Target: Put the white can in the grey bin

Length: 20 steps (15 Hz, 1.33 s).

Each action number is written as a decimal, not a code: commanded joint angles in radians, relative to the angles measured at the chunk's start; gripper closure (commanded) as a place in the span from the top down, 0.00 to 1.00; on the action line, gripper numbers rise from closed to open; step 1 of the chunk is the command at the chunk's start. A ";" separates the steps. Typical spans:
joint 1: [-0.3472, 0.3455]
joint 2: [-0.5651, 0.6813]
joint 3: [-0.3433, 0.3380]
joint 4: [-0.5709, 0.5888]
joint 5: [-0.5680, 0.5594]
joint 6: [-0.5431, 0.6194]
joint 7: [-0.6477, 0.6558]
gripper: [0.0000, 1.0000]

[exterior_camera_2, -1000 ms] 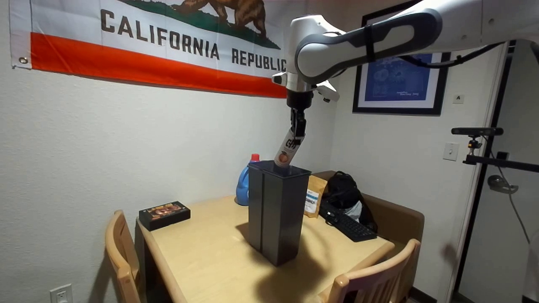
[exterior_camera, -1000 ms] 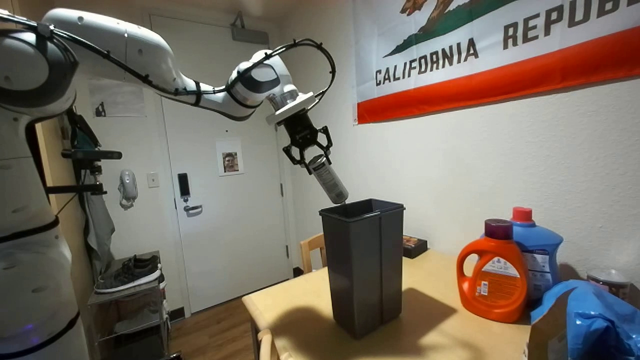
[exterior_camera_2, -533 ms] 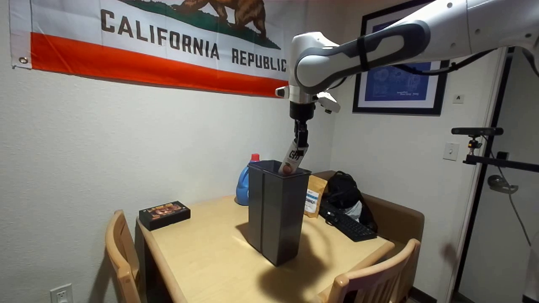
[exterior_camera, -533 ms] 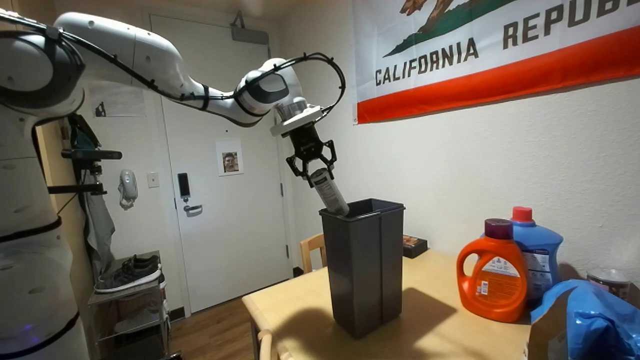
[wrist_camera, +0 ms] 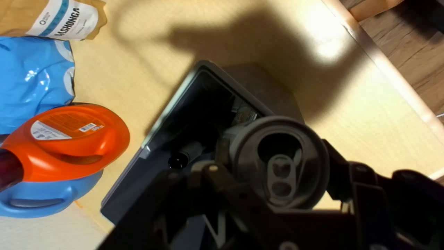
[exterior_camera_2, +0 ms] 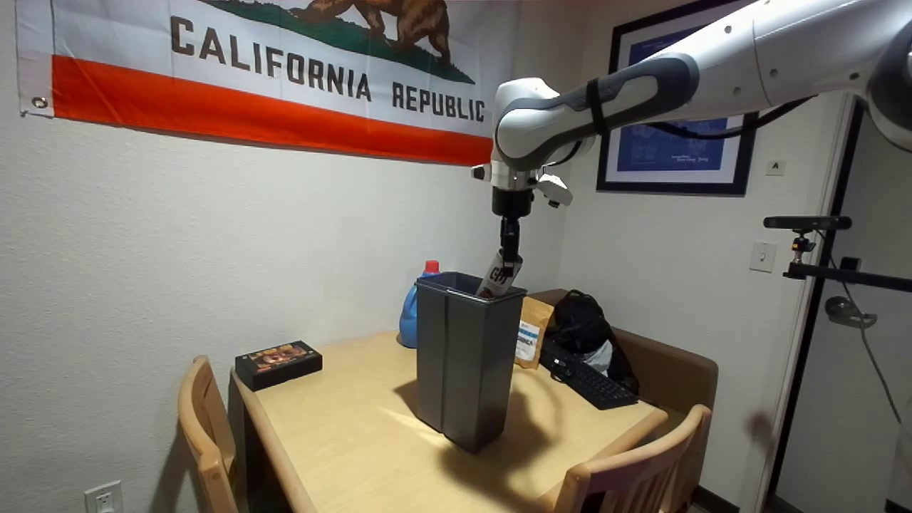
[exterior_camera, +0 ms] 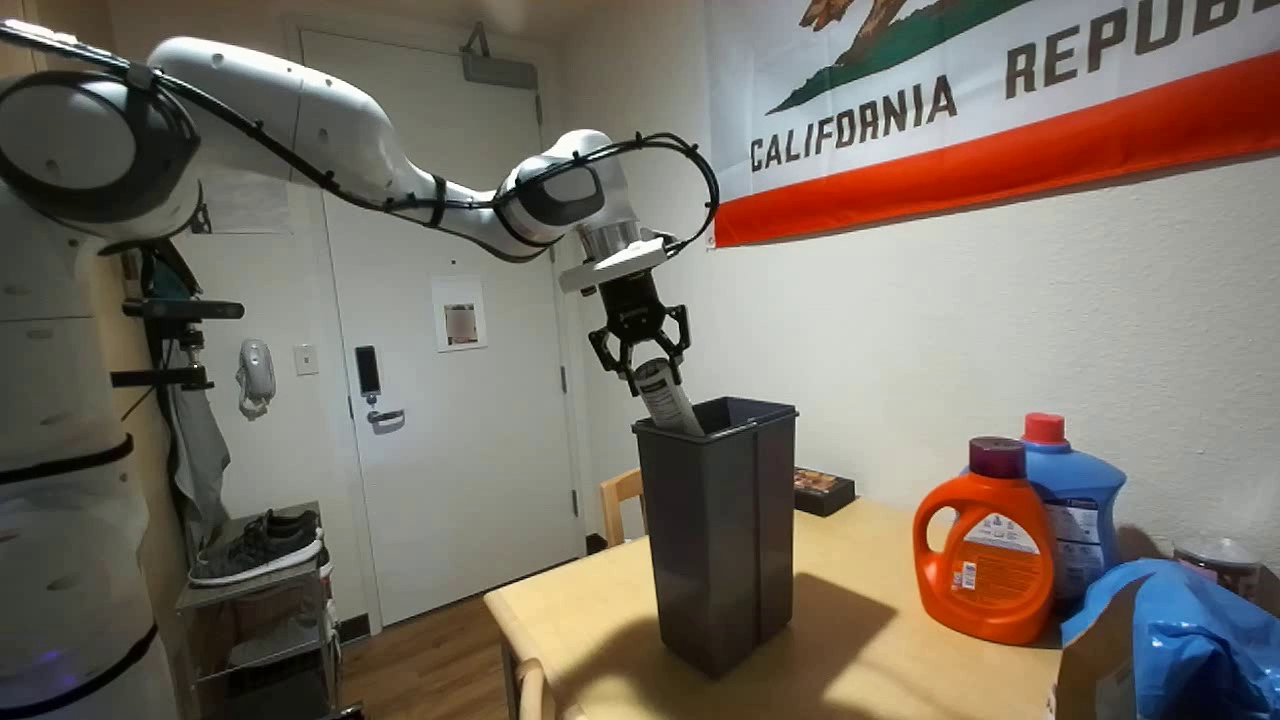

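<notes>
The white can (exterior_camera: pixel 670 408) is tilted, with its lower end inside the mouth of the grey bin (exterior_camera: pixel 715 540). My gripper (exterior_camera: pixel 655 381) is shut on the can's upper end, just above the bin rim. In an exterior view the can (exterior_camera_2: pixel 496 281) shows dark lettering, and its lower part is hidden behind the rim of the bin (exterior_camera_2: pixel 463 363). The gripper (exterior_camera_2: pixel 508 269) points down there. In the wrist view the can's opened lid (wrist_camera: pixel 249 149) sits between the fingers (wrist_camera: pixel 277 159), over one side of the bin (wrist_camera: pixel 135 191).
Inside the bin lie a dark-ended small cylinder (wrist_camera: pixel 189 152) and a labelled item (wrist_camera: pixel 242 114). An orange detergent jug (exterior_camera: pixel 985 560), a blue jug (exterior_camera: pixel 1085 510) and a blue bag (exterior_camera: pixel 1190 640) stand beside it. A black box (exterior_camera_2: pixel 278 365) and keyboard (exterior_camera_2: pixel 591 381) lie on the table.
My gripper has come down with the can, whose lower end has gone from above the bin to inside its mouth. The bin has shifted slightly to the left in both exterior views.
</notes>
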 commanded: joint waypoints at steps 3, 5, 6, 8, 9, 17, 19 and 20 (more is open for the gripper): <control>-0.036 0.126 -0.005 0.109 0.104 -0.033 0.006 0.37; -0.048 0.171 -0.001 0.143 0.129 -0.038 0.011 0.37; -0.054 0.192 0.001 0.161 0.140 -0.042 0.012 0.37; -0.064 0.228 0.004 0.192 0.157 -0.047 0.015 0.37; -0.069 0.244 0.006 0.206 0.164 -0.051 0.016 0.37; -0.081 0.309 0.015 0.279 0.169 -0.071 0.026 0.82; -0.080 0.312 0.016 0.287 0.164 -0.073 0.029 0.99; -0.079 0.312 0.016 0.289 0.163 -0.074 0.029 1.00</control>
